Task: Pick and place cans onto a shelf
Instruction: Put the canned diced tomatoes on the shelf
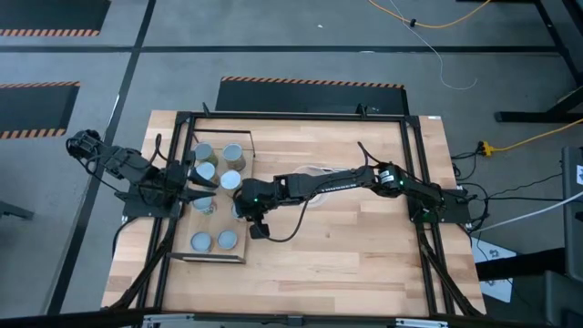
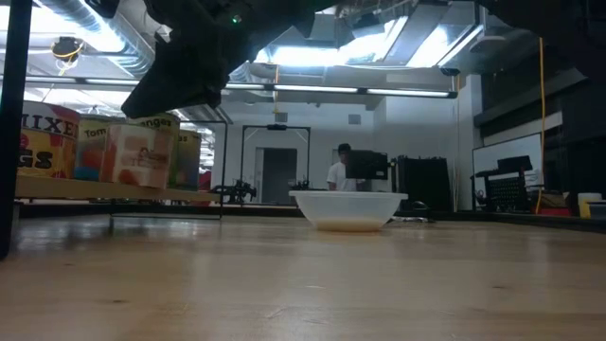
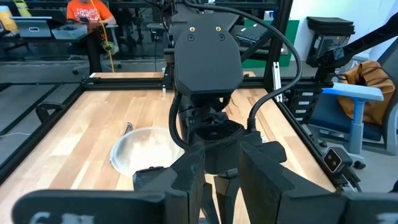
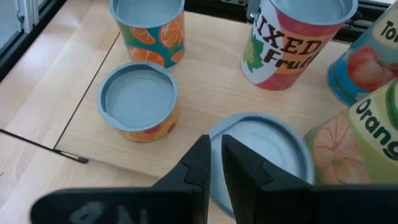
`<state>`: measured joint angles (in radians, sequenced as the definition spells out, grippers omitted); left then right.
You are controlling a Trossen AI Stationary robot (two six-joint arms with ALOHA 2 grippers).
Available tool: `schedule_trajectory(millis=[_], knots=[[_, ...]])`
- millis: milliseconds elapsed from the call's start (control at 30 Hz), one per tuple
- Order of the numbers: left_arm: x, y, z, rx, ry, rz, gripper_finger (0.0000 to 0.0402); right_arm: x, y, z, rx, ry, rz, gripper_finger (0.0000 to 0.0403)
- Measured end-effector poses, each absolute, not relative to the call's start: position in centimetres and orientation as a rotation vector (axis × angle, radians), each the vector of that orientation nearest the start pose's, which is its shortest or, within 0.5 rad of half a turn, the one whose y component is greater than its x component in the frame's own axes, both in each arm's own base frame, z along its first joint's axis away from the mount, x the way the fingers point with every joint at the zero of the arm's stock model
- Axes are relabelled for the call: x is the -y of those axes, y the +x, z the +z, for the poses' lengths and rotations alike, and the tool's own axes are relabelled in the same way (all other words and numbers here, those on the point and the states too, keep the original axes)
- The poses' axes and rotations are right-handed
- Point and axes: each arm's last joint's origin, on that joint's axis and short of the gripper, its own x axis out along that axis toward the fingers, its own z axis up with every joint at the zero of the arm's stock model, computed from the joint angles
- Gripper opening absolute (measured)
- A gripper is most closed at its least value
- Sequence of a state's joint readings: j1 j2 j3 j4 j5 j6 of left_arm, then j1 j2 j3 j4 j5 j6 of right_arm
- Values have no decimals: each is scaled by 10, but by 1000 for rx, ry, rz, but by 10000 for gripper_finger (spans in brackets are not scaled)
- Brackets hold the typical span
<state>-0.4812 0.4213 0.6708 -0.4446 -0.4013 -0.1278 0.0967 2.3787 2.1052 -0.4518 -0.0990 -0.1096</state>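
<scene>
Several cans stand on the shelf (image 1: 182, 223), a light-wood board in a black wire frame at the table's left. The right wrist view shows an orange-slice can (image 4: 148, 28), a short can (image 4: 138, 99), a "Mixed Fruit" can (image 4: 292, 43) and an "Orange" can (image 4: 360, 137). My right gripper (image 4: 216, 146), reaching across from the right (image 1: 240, 206), is nearly shut over a can with a blue-grey lid (image 4: 267, 152) at the shelf's right edge. My left gripper (image 1: 211, 188) sits above the cans facing the right arm, its fingers (image 3: 221, 155) a little apart and empty. My right gripper comes from above, slanting down toward the shelf. Its fingers straddle the rim of the blue-grey lid (image 4: 216, 134), one finger (image 4: 199, 165) outside the can and one (image 4: 245, 168) over the lid, with the rim in the narrow gap. The fingers hide the can's base.
A clear bowl stands mid-table under the right arm, with a thin utensil (image 3: 129, 127) beside it. Black frame rails run along the table's edges (image 1: 414, 182). Bare tabletop lies near and right of the shelf (image 1: 337, 246). People show in the room beyond (image 3: 90, 12).
</scene>
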Motion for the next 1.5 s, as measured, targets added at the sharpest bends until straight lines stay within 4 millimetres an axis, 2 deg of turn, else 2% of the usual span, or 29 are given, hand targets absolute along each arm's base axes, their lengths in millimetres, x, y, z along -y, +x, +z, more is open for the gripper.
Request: schedule_trajectory(millis=[267, 533, 633, 1067, 1167, 1500], knots=[[34, 89, 307, -229, -41, -66, 88, -54, 532, 215, -717, -104, 227, 45], [42, 99, 302, -296, -53, -169, 88, -52, 508, 249, -808, -108, 230, 45], [48, 107, 299, -340, -81, -182, 88, -49, 502, 254, -834, -104, 226, 45], [74, 152, 263, -637, -84, -205, 88, -24, 507, 238, -889, -98, 148, 45], [78, 159, 254, -701, -87, -209, 88, -20, 510, 229, -906, -113, 101, 45], [84, 170, 231, -868, -80, -169, 88, -20, 517, 213, -907, -113, 104, 45]])
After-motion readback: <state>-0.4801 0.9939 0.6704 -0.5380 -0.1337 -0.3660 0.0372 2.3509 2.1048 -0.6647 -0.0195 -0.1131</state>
